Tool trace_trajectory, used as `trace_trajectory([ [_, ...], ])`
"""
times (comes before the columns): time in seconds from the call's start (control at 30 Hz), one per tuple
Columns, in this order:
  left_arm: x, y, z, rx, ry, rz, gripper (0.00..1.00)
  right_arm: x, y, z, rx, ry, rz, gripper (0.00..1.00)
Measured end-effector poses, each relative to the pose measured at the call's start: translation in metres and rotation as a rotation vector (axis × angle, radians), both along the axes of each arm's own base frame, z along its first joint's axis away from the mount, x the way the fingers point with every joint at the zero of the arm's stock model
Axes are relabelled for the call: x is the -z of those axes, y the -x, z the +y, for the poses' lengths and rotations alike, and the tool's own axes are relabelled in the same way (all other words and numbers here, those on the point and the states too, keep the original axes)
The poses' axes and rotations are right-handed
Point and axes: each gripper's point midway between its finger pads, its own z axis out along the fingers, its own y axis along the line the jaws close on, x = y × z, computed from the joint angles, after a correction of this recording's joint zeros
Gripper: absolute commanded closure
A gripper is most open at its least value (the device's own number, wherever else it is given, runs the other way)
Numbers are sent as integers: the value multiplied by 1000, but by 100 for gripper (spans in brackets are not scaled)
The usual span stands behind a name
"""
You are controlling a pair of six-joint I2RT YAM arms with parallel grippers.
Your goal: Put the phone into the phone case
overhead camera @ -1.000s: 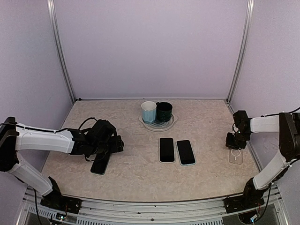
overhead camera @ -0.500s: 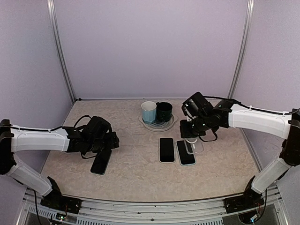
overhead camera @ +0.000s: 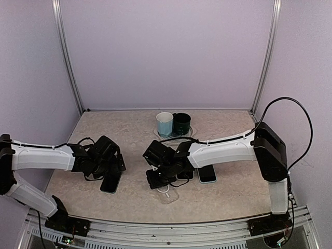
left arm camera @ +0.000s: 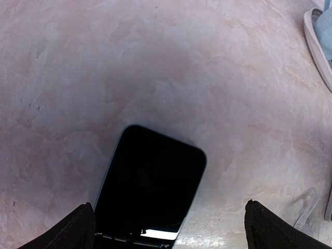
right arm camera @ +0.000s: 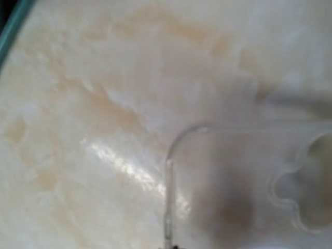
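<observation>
1. Left jaws were released; the glossy black slab phone point(left arm camera: 150, 189) lay flat between them on the beige marbled surface point(left arm camera: 233, 78).
2. Right jaws apparently grasped the clear flexible plastic case point(overhead camera: 167, 195), which hung just below them.
3. Phone likely stiff and slick; pinch its long edges.

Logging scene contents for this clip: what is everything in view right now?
Black smartphone: one, black, left side.
Dark-screened phone with pale rim: one, centre; a possible second beside it, mostly covered.
Clear plastic phone case: one, transparent, front centre.
Light blue cup: one, back centre, on dish.
Dark cup: one, beside it, same dish.
Pale round dish: one, back centre.
Left gripper: one, black, open over the smartphone.
Right gripper: one, black, above the case; grip unclear.
</observation>
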Motion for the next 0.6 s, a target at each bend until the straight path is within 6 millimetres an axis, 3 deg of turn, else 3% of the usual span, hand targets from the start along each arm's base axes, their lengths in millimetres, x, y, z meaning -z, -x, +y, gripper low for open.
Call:
trace_trajectory([
  [0.07,8,7,7,-16,-13,25,1,10,4,2,-3,-3,28,95],
  [0.17,20,16,15,-40,-26,58,1,18,7,7,-11,-16,52,65],
  [0.27,31,24,20,-46,-29,84,3,20,7,8,-20,-20,59,54],
  [0.47,40,31,20,-40,-17,114,5,14,5,9,-41,-22,32,45],
  [0.6,41,32,15,-25,-18,111,6,-10,0,4,-38,-55,-8,44],
])
